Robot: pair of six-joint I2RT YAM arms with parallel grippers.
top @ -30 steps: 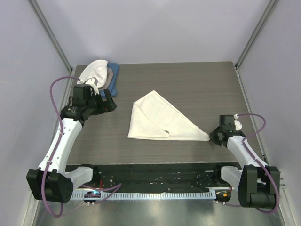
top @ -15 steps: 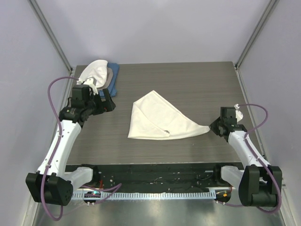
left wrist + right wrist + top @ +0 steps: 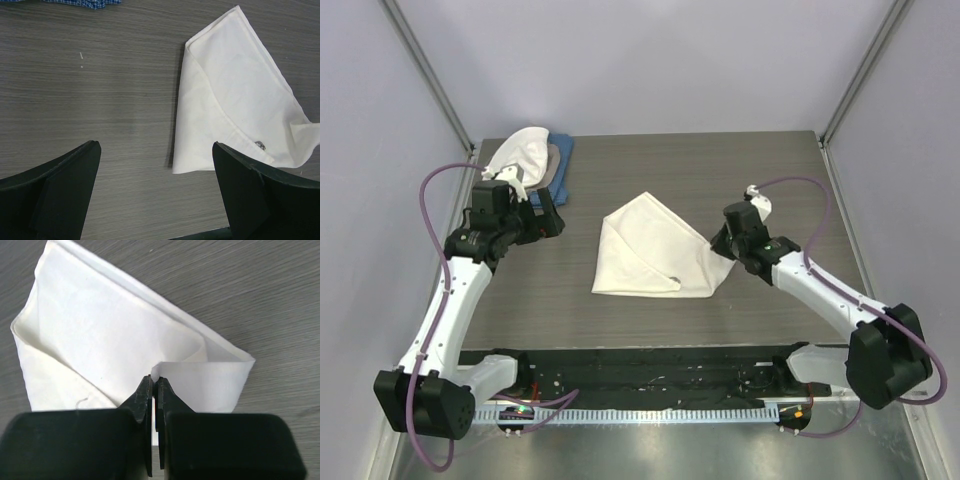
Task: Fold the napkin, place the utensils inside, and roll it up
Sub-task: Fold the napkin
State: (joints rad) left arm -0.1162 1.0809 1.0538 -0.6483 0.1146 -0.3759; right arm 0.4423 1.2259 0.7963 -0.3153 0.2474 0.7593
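- The fork (image 3: pixel 259 145) is almost wholly tucked away. Only a glint of metal peeps from under a flap at the napkin's 5 o'clock edge, so the utensil already appears to be inside.
- The napkin (image 3: pixel 650 255) lies folded in the middle of the table (image 3: pixel 720 170). A second ago it ran out to a long flat point towards 4 o'clock. That point is gone now, drawn in and doubled back at the cloth's 3 o'clock side.
- The right gripper (image 3: pixel 154 385) did this. Its fingers are pressed together on the napkin's corner, and it has travelled from the table's 4 o'clock margin in to the cloth's 3 o'clock side.
- In my judgement this is a side flap being folded over the fork, and the rolling is not yet begun.
- The left gripper (image 3: pixel 155 190) hangs at 9 o'clock with its fingers spread wide, holding nothing, much where it was.
- A stack of cloths (image 3: pixel 530 158) sits at 11 o'clock, undisturbed.
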